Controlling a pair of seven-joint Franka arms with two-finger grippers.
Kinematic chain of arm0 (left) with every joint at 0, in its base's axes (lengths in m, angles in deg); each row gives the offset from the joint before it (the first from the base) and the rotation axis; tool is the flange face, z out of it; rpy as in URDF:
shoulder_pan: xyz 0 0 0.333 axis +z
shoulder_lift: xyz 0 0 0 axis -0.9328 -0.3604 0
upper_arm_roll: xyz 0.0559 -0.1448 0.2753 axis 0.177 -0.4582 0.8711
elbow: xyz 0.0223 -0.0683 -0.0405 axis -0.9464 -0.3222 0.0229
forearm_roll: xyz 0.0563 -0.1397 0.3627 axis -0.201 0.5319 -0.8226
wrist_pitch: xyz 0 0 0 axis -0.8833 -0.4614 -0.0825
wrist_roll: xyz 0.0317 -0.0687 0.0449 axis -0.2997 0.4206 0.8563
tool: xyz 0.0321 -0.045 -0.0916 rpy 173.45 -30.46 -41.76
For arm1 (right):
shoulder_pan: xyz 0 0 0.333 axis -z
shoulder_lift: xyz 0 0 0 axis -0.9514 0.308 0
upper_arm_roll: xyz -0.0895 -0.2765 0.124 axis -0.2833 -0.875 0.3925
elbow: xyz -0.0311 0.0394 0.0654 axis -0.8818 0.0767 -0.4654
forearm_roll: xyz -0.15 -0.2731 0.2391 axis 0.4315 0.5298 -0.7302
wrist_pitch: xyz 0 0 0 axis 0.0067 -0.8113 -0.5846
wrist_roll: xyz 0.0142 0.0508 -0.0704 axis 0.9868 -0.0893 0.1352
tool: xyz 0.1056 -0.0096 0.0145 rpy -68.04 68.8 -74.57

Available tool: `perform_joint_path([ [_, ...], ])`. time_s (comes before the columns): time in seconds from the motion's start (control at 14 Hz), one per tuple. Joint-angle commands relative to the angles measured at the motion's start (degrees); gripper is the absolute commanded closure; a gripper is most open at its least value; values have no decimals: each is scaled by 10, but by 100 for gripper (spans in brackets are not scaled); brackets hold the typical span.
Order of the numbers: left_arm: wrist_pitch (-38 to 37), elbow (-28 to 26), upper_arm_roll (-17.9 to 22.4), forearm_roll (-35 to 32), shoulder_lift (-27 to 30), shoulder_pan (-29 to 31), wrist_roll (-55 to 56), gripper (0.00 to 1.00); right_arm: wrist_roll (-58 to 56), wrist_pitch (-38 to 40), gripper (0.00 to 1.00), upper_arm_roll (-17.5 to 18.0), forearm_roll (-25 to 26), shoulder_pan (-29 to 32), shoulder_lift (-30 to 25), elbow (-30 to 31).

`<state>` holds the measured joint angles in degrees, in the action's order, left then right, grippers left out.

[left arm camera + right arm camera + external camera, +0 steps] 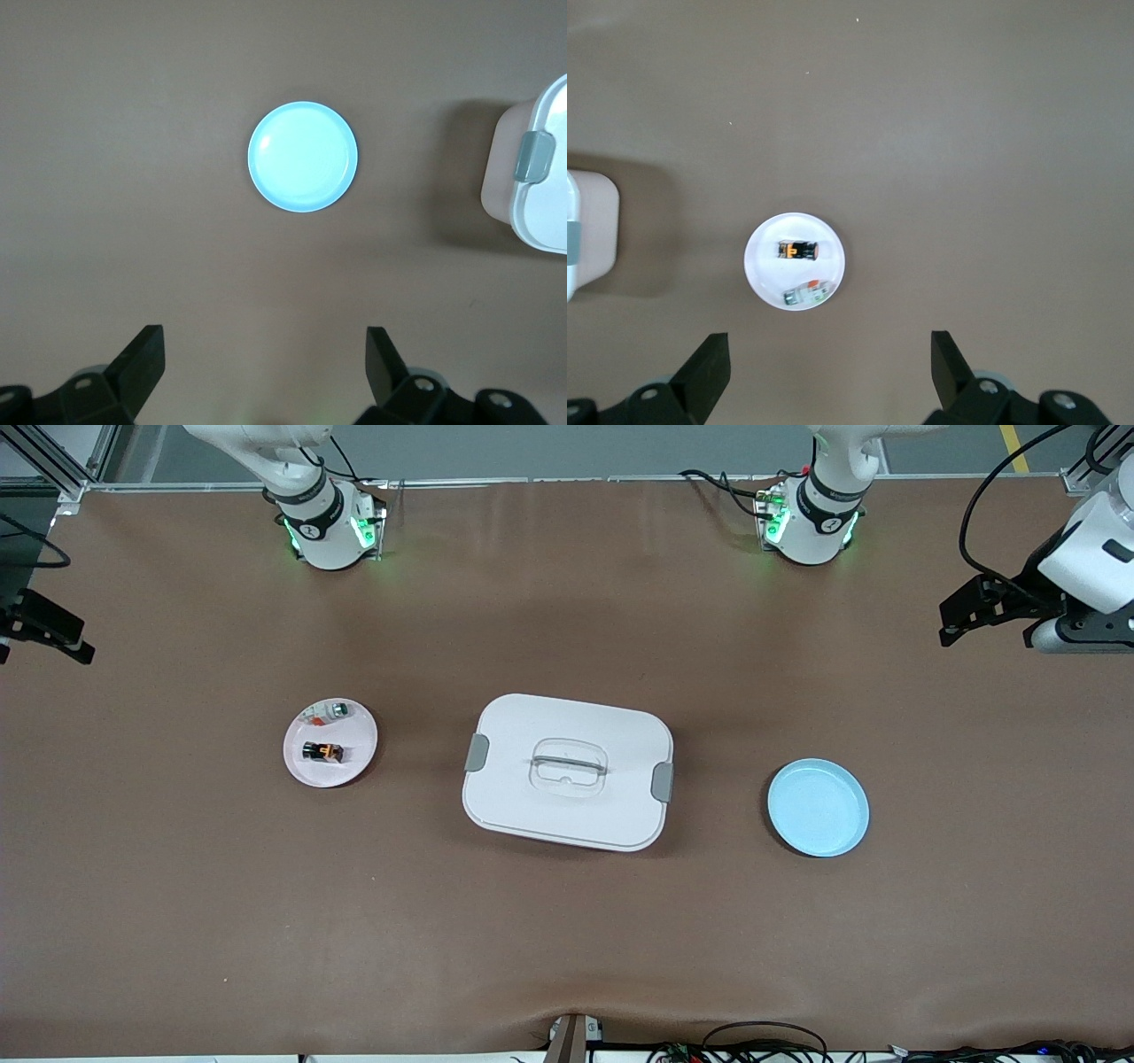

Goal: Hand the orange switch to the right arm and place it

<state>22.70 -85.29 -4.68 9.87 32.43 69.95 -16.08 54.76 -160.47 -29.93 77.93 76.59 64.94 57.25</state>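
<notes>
Orange switch (322, 751), a tiny black boxy part, is lying on the small pink round plate (356, 763) beside a silvery-white piece (325, 711). Right gripper (831, 372) is hanging wide open high over that plate. Left gripper (266, 367) is waiting, spread wide, over the light blue round plate (818, 808), with the white lidded box (568, 771) sitting between the plates.

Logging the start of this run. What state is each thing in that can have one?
Orange switch: lying on the pink plate, untouched.
Silvery piece: lying on the same plate, farther from the front camera.
White box: lid on, both grey clips down.
Blue plate: empty.
Left gripper: open, holds nothing, above the blue plate.
Right gripper: open, holds nothing, above the pink plate.
</notes>
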Motion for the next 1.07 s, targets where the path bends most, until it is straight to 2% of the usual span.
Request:
perform_joint_path([
  [0.0, -11, 18, 2, -12, 0, -2, 0, 0, 21, -73, 0, 12, -11, 12, -101, 134],
  [0.07, -11, 18, 2, -12, 0, -2, 0, 0, 17, -102, 0, 11, -11, 12, -133, 177],
  [0.14, -11, 19, 2, -13, 0, -2, 0, 0, 1, -110, 0, 11, -11, 12, -143, 189],
  [0.36, -10, 19, 1, -14, 0, -2, 0, 0, -66, -110, 0, 8, -11, 16, -141, 179],
  [0.79, -11, 19, 2, -14, -2, -2, 0, 0, -66, -105, 0, 8, -3, 19, -98, 112],
  [1.0, -10, 19, 2, -14, -3, -2, 0, 0, -66, -56, 0, 8, -4, 17, -71, 66],
])
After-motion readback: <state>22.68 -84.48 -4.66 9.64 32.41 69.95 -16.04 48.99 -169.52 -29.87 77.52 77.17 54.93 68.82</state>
